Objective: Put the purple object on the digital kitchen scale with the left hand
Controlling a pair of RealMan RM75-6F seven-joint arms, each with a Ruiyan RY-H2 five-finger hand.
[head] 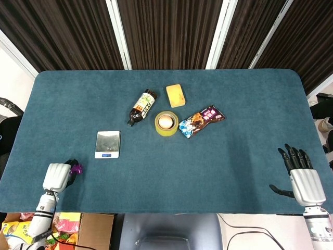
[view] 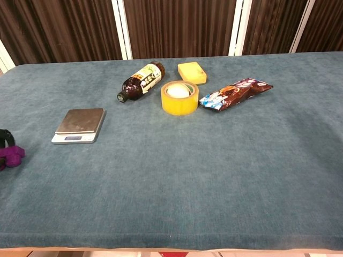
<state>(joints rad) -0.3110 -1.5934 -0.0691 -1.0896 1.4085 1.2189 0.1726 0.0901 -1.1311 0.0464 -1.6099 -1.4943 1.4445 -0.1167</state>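
Note:
The small purple object (head: 77, 168) lies near the table's front left edge, partly covered by my left hand (head: 56, 176). The hand's dark fingers (head: 70, 165) curl over and grip it. In the chest view the purple object (view: 12, 155) shows at the far left edge with a dark finger (view: 5, 137) hooked above it. The digital kitchen scale (head: 107, 144) sits a short way beyond and to the right of the hand, its steel plate bare; the scale (view: 79, 125) also appears in the chest view. My right hand (head: 299, 174) rests at the front right, fingers spread, holding nothing.
A dark bottle (head: 142, 107) lies on its side behind the scale. A yellow tape roll (head: 166, 123), a yellow sponge (head: 176, 95) and a snack packet (head: 201, 120) cluster mid-table. A cardboard box with colourful packets (head: 67, 224) stands below the table's front left edge.

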